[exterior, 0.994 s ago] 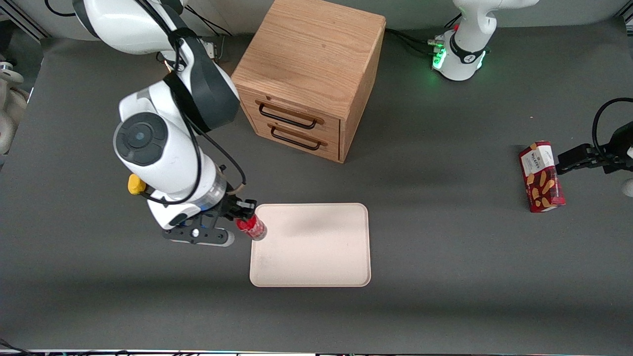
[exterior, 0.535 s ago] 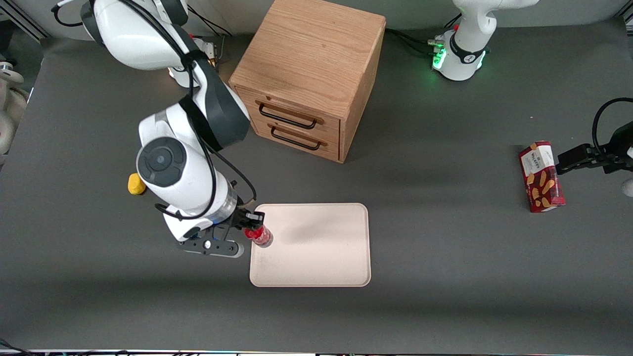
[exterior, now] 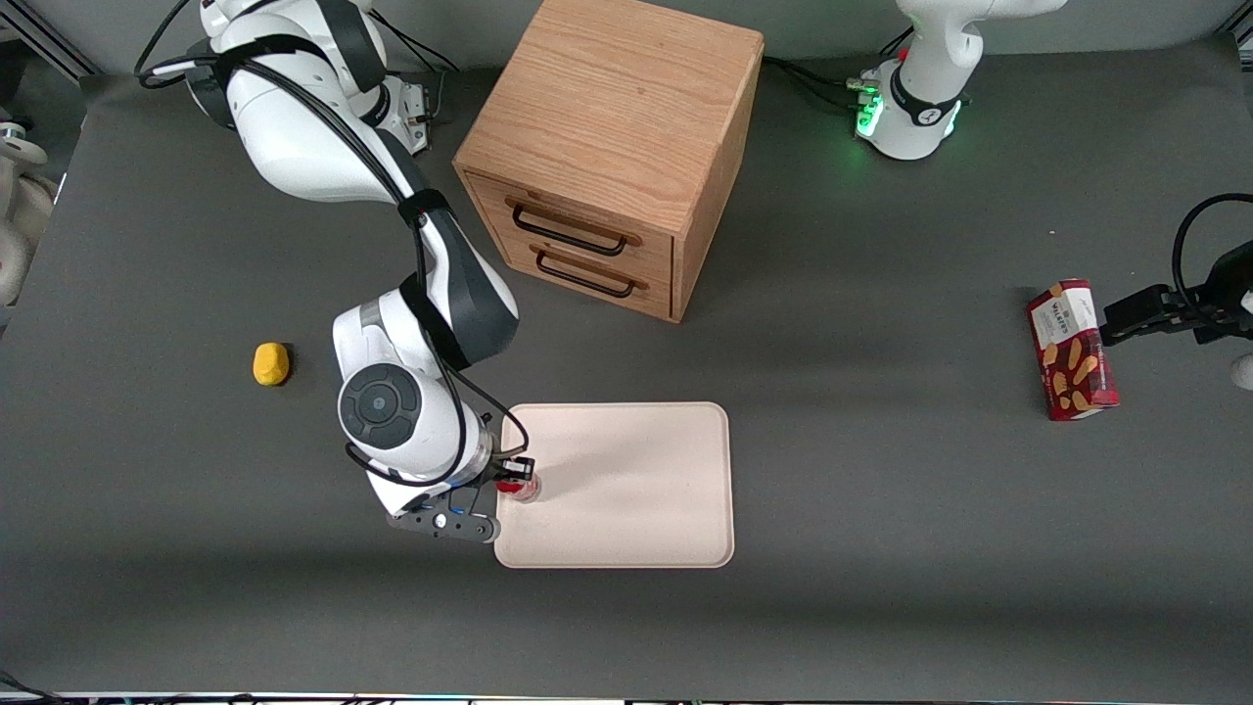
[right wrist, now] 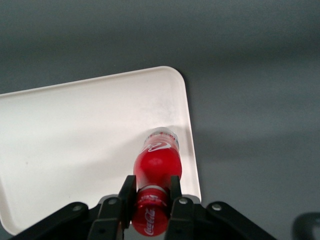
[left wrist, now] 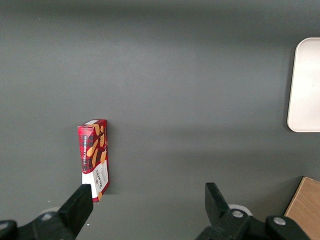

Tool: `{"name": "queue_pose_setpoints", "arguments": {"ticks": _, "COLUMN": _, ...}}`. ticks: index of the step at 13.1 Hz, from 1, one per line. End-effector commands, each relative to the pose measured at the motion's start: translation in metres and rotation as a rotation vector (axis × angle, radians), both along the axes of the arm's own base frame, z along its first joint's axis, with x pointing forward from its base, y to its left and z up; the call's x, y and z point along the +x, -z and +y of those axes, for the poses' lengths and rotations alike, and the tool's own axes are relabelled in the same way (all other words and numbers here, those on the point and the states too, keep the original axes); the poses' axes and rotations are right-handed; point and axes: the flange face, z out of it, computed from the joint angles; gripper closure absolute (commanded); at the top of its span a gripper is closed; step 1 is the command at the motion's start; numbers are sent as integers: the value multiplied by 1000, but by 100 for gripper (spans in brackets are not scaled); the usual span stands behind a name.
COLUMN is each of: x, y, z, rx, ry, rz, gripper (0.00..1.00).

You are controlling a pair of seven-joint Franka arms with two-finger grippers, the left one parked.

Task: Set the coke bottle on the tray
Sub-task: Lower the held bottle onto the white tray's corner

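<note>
The gripper (right wrist: 152,192) is clamped on the neck of the bottle (right wrist: 156,165), just below the cap. The bottle hangs upright over the tray (exterior: 626,490), close inside the edge nearest the working arm. In the wrist view its clear base looks to be at or just above the tray surface, but whether it actually touches cannot be told.

The main risk is the placement so close to the rim. If the base comes down partly on the low raised edge, the bottle would stand tilted and likely topple when let go, possibly rolling off onto the bench (exterior: 881,587). It is slim and tall for its base, so releasing it above the surface, or dragging it sideways as the fingers part, could also tip it.

In the front view the arm's wrist covers most of the bottle, leaving only a bit of red (exterior: 519,487) showing. The gripper's fingertips are fully visible in the wrist view. A small yellow object (exterior: 270,363) lies on the bench toward the working arm's end; what it is cannot be told.
</note>
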Motion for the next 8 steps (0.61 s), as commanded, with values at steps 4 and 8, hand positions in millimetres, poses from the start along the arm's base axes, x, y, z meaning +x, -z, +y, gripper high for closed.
{"name": "queue_pose_setpoints", "arguments": {"ticks": 4, "x": 1, "y": 10, "z": 1, "rx": 58, "ry": 40, "rz": 1, "gripper": 100}}
{"name": "queue_pose_setpoints", "arguments": {"ticks": 8, "x": 2, "y": 11, "z": -2, "rx": 53, "ry": 46, "rz": -1, "gripper": 7}}
